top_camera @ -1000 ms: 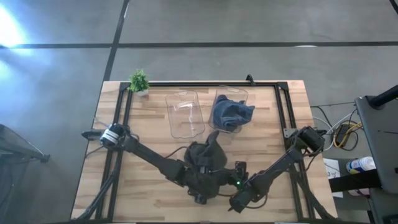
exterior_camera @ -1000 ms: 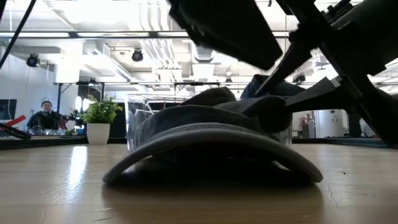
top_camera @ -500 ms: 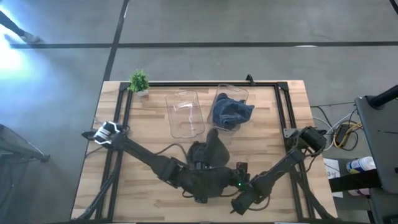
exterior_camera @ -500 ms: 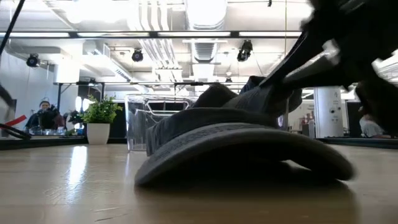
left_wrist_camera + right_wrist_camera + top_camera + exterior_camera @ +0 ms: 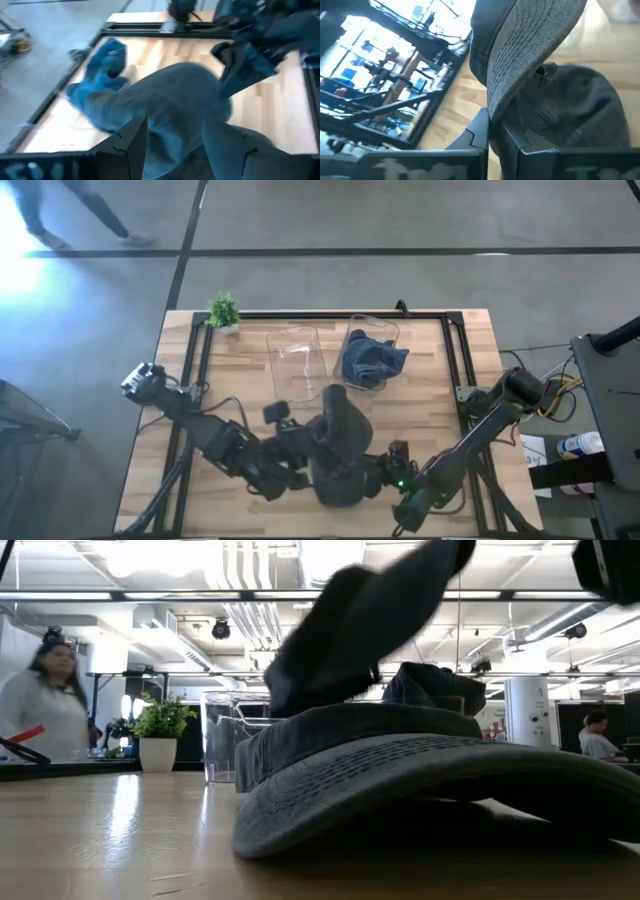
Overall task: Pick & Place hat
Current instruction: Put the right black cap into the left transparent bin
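A dark grey hat (image 5: pixel 340 435) lies near the table's front edge, its stitched brim (image 5: pixel 420 775) on the wood. A second grey hat is held up above it. My left gripper (image 5: pixel 300 465) is at the raised hat's left side, part open. My right gripper (image 5: pixel 388 472) is at the raised hat's right side, shut on its brim. A blue hat (image 5: pixel 372 360) lies in the right one of two clear bins. My left gripper has its two fingers (image 5: pixel 131 145) parted, coming from the table's left side; how many layers of cloth, if any, are between them I cannot tell. My right gripper pinches the brim's edge (image 5: pixel 492 112) between its two fingers (image 5: pixel 479 131), coming low from the table's right side. The brim's stitched face (image 5: pixel 535 45) stretches away past the fingers.
Two clear bins stand at the table's far middle, the left one (image 5: pixel 298 365) without contents. A small potted plant (image 5: pixel 224 311) stands at the far left corner. A black frame (image 5: pixel 455 350) runs along the table's edges. People show in the room behind (image 5: pixel 45 700).
The hat has slid toward the table's near edge and a little to the right, its brim staying on the wood. A second grey hat has been lifted high above it. My right gripper has shut on the raised hat's brim and gone up with it; my left gripper has gone up too, still part open.
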You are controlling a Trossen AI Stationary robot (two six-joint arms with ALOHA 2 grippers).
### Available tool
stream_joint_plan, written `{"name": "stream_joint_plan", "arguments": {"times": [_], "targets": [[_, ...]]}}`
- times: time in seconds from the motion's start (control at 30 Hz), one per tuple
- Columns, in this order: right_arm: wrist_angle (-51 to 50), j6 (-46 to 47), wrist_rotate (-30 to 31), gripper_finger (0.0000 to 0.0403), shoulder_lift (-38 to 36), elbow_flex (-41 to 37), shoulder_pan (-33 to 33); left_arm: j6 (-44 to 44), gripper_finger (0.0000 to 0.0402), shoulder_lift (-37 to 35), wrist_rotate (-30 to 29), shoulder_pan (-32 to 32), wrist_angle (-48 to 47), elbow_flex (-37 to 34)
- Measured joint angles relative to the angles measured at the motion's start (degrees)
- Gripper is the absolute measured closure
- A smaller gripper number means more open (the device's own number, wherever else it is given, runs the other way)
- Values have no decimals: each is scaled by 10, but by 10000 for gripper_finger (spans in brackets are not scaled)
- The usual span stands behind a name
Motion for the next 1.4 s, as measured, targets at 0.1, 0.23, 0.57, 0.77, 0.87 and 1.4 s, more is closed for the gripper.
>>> {"name": "stream_joint_plan", "arguments": {"times": [0.1,0.23,0.57,0.77,0.87,1.4], "targets": [[23,-51,2,390,-28,0,0,-34,226,-22,-30,-10,-43,0],[59,-128,2,390,-68,0,-4,-64,226,-47,-41,-19,-77,-1],[72,-293,-96,390,-119,0,-139,-134,226,-81,-40,-23,-200,-1],[117,-360,-194,390,-97,0,-261,-171,226,-109,-38,-22,-263,-20],[149,-377,-245,390,-73,0,-317,-173,226,-140,-38,-20,-252,-61],[192,-371,-418,390,120,115,-429,-49,226,-377,63,80,-6,-364]]}}
